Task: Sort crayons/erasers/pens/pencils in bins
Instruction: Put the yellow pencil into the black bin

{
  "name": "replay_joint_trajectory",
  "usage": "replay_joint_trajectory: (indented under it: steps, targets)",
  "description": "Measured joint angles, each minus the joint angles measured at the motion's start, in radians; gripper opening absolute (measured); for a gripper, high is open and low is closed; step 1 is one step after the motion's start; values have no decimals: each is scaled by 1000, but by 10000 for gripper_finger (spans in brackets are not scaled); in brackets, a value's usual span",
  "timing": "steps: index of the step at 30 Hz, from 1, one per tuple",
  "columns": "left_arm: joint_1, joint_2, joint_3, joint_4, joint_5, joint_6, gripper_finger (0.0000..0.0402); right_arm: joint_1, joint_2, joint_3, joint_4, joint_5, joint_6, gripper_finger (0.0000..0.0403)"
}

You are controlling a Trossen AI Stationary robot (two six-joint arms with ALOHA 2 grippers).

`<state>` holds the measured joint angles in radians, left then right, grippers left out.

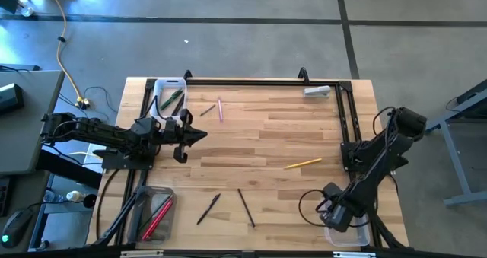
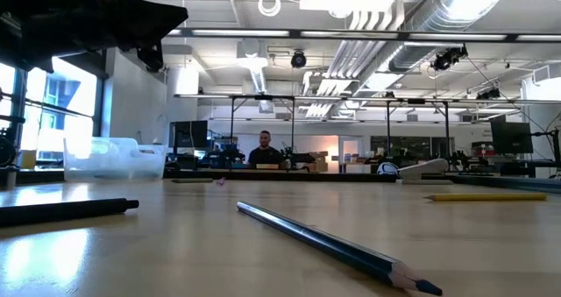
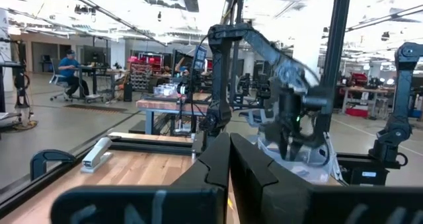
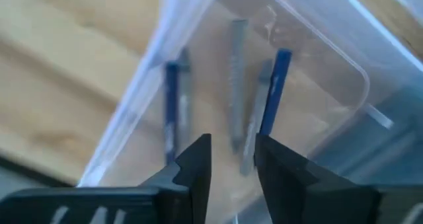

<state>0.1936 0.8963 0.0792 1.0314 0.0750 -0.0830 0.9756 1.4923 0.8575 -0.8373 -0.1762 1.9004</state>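
Nearest the low camera, a dark blue pencil (image 2: pixel 337 246) lay slanted across the wooden surface (image 1: pixel 274 136), with a black pen (image 2: pixel 66 210) at its nine o'clock and a yellow pencil (image 2: pixel 487 196) farther back toward two o'clock. Seen from above, the yellow pencil (image 1: pixel 303 164) sat right of the surface's centre, a pink stick (image 1: pixel 220 109) and a short dark one (image 1: pixel 207 110) lay toward eleven o'clock, and two dark sticks (image 1: pixel 245 207) rested toward six o'clock. A white-rimmed bin (image 1: pixel 170 96) holding green sticks stood at the ten o'clock corner, a grey-tinted bin (image 1: pixel 157 212) with red and pink sticks at the seven o'clock corner, and a clear bin (image 4: pixel 277 98) at the five o'clock corner held blue and grey pens. Hanging directly above that clear bin, the right tool (image 4: pixel 232 159) was released, fingers slightly apart and empty. At the nine o'clock side, beside the white-rimmed bin, the left tool (image 1: pixel 196 135) pointed toward three o'clock with its fingers (image 3: pixel 215 161) pressed together on nothing.
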Motion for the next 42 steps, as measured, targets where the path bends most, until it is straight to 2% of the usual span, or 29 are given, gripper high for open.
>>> replay_joint_trajectory:
  steps: [3, 6, 10, 13, 19, 26, 33, 42]
  targets:
    - [0, 0, 0, -11, 0, 0, 0, 0, -39, 63, -79, 25, -32, 113]
    - [0, 0, 0, -22, 0, 0, 0, 0, -82, 130, -176, 134, -41, 100]
    - [0, 0, 0, -22, -1, 0, 0, -35, -138, 176, -230, 366, -111, 53]
    - [0, 0, 0, -22, -13, 2, 0, -119, -154, 176, -226, 437, -266, 10]
    - [0, 0, 0, -22, -16, 8, 0, -353, -134, 175, -187, 446, -714, 36]
    - [0, 0, 0, -33, -16, 8, 0, -584, -77, 175, -178, 364, -1134, 85]
    - [0, 0, 0, -33, -16, 16, 0, -713, 47, 175, -138, 273, -1398, 125]
    - [0, 0, 0, -36, -16, 17, 0, -800, 225, 175, -75, 223, -1608, 129]
